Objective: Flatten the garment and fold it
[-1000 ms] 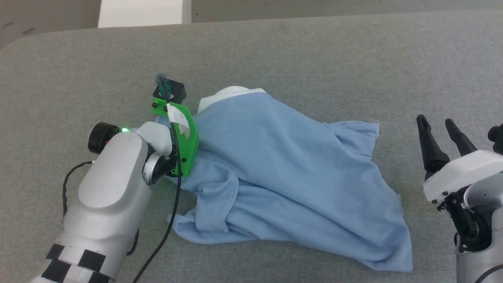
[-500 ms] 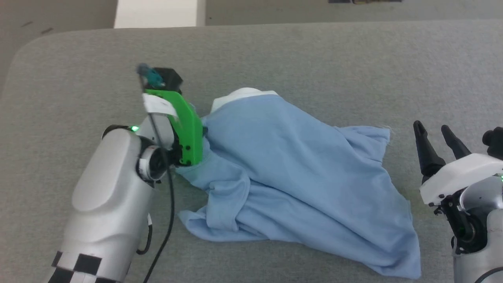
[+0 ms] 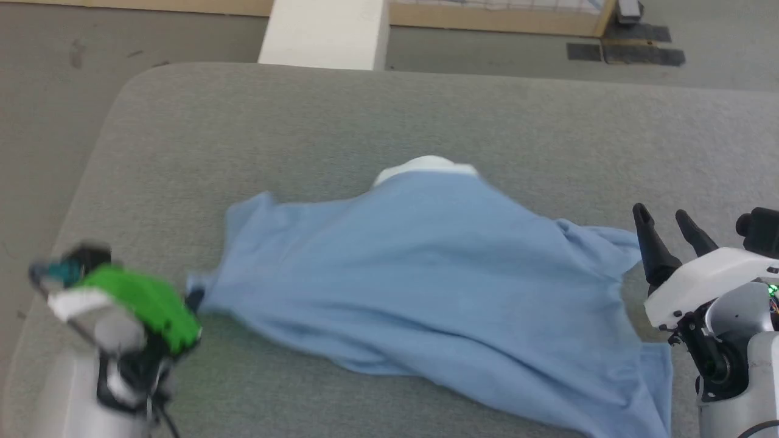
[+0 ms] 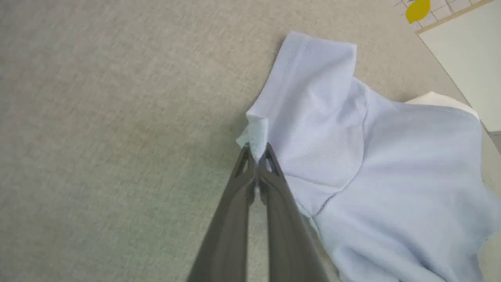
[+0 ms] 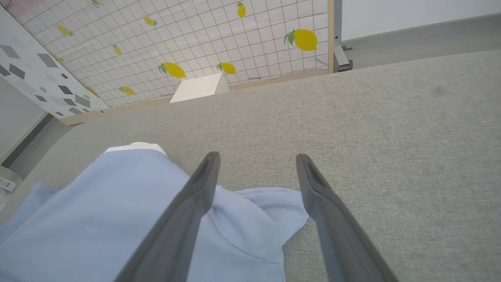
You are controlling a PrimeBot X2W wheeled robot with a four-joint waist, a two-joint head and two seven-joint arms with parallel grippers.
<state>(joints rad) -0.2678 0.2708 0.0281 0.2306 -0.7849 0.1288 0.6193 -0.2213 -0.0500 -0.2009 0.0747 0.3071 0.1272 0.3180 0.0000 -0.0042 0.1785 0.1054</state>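
Light blue cloth: one garment (image 3: 426,286), spread sideways across the grey padded table (image 3: 304,121), with one white collar piece (image 3: 426,165) at its far edge.
Grippers: two, one at each end of the garment.
Left gripper (image 4: 256,152): fingers pressed together on a corner of the sleeve hem, the cloth bunched between the tips. The sleeve is drawn out toward the table's left edge.
Right gripper (image 5: 258,157): fingers wide apart and holding nothing, at the garment's right corner. They do not touch the cloth.
Left wrist view: the pinch close up, with the stitched hem and the sleeve seam.
Right wrist view: beyond the table, a gridded wall panel (image 5: 235,31) printed with yellow lemons, and one white block (image 5: 199,88).
Head view: the left wrist blurred, with its green bracket (image 3: 146,301).
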